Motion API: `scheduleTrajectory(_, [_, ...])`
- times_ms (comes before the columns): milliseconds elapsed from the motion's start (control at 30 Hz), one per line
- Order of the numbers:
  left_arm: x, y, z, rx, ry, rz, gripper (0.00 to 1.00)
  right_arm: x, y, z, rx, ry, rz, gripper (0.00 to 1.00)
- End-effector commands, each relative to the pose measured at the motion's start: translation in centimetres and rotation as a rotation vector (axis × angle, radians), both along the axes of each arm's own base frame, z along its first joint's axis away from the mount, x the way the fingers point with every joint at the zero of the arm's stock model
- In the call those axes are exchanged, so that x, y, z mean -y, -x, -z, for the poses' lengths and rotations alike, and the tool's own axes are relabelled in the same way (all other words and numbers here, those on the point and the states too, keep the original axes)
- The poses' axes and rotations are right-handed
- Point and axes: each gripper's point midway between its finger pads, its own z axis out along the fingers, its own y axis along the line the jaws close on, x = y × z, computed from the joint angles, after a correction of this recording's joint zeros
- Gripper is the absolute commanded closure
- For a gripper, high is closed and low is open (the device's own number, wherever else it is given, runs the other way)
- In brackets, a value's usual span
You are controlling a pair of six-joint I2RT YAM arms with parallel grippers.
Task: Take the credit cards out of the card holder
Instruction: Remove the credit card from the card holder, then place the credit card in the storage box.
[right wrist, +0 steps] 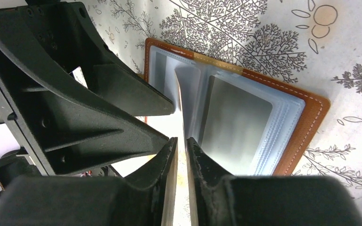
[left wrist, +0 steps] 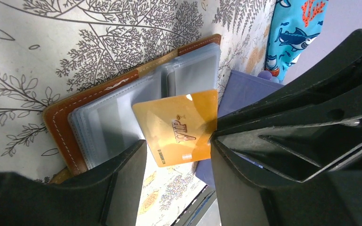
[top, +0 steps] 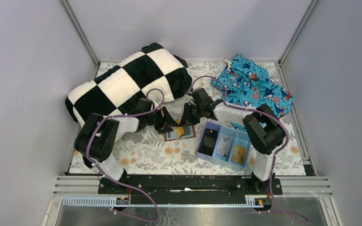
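An open brown leather card holder (top: 179, 133) lies on the table (top: 146, 155). The right gripper's (right wrist: 181, 143) fingers are slightly open around the edge of an orange-gold VIP card (left wrist: 179, 127) that is fully out of its sleeve. The left gripper's (left wrist: 176, 146) fingers are spread over the holder. A pale card (top: 225, 143) and a gold card (top: 239, 153) already lie in the blue tray (top: 220, 163), so this looks like the last card.

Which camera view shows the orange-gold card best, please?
The left wrist view: the orange-gold card lies face-on, its VIP print readable, fully out of the card holder. Top external shows just a small orange patch; right wrist only a pale edge-on sliver.
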Motion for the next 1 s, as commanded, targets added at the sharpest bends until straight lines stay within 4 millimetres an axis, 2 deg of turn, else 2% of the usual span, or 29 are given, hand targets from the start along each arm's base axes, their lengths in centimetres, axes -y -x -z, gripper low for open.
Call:
scheduleTrajectory(0, [0.3,-0.3,0.0,0.027,0.021,0.007,0.43,-1.3,0.0,-0.7,0.001,-0.051,-0.032,0.78])
scheduleTrajectory(100, [0.3,-0.3,0.0,0.026,0.021,0.005,0.43,-1.6,0.2,-0.5,-0.011,-0.062,-0.041,0.76])
scheduleTrajectory(400, [0.3,-0.3,0.2,0.026,0.026,0.003,0.44,-2.1,1.0,-0.4,-0.039,-0.094,-0.063,0.77])
scheduleTrajectory(500, [0.3,-0.3,0.2,0.027,0.029,0.000,0.44,-2.1,1.2,-0.5,-0.047,-0.101,-0.069,0.83])
scheduleTrajectory(600, [0.4,-0.3,-0.2,0.035,0.037,-0.002,0.45,-2.0,1.2,-0.6,-0.041,-0.100,-0.066,0.97])
scheduleTrajectory(700, [0.3,-0.3,-2.0,0.070,0.059,0.013,0.45,-1.0,0.3,-1.2,0.023,-0.042,-0.038,1.00])
scheduleTrajectory(867, [-1.1,-0.7,-7.3,0.211,0.074,0.034,0.43,1.5,-1.3,-4.5,0.154,0.033,0.018,1.00])
scheduleTrajectory(900, [-1.2,-0.6,-8.1,0.236,0.061,0.051,0.43,2.2,-1.4,-5.1,0.171,0.046,0.023,1.00])
scheduleTrajectory(967, [-1.7,0.0,-8.6,0.237,0.015,0.089,0.43,4.9,-1.9,-5.9,0.207,0.123,0.080,1.00])
